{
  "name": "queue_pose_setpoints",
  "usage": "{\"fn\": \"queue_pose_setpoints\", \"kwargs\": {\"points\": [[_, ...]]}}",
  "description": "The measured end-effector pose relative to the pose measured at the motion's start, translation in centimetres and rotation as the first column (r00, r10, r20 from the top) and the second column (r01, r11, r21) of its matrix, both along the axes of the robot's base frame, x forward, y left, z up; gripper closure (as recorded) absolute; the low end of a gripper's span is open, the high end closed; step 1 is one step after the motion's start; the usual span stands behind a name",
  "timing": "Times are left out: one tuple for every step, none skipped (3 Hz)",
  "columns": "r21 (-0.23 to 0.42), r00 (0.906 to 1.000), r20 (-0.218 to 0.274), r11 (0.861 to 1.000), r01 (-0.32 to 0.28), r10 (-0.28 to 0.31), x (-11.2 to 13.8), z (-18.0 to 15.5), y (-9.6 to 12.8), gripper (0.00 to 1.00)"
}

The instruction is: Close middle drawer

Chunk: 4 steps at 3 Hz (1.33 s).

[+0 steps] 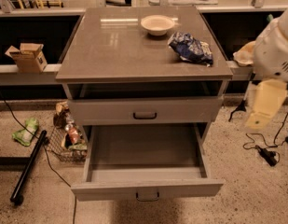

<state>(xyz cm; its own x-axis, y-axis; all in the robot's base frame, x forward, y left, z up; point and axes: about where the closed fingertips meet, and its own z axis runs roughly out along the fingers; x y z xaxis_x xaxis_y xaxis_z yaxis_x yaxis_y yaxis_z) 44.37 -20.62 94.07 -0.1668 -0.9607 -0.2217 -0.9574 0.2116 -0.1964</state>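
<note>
The middle drawer (181, 188) stands open, gripper (263, 107) at right.

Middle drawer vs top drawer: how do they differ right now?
1. The middle drawer is pulled far out, its inside floor showing; the top drawer sits almost fully in under the tabletop.
2. The middle drawer's front panel is low; the top drawer's front is taller.
Shared: both are grey, each with a small dark bar handle at the centre. The gripper hangs right of the cabinet, touching neither.
</note>
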Motion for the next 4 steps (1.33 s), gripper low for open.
{"fn": "queue_pose_setpoints", "kwargs": {"points": [[0.043,0.9915,-0.065,0.993,-0.110,0.112,0.4,-6.9,1.9,0.00],[0.119,0.9710,-0.131,0.976,-0.185,0.200,0.3,-14.7,3.9,0.00],[0.253,0.9463,-0.200,0.946,-0.201,0.254,-0.1,-23.4,6.1,0.00],[0.253,0.9463,-0.200,0.946,-0.201,0.254,-0.1,-23.4,6.1,0.00]]}}
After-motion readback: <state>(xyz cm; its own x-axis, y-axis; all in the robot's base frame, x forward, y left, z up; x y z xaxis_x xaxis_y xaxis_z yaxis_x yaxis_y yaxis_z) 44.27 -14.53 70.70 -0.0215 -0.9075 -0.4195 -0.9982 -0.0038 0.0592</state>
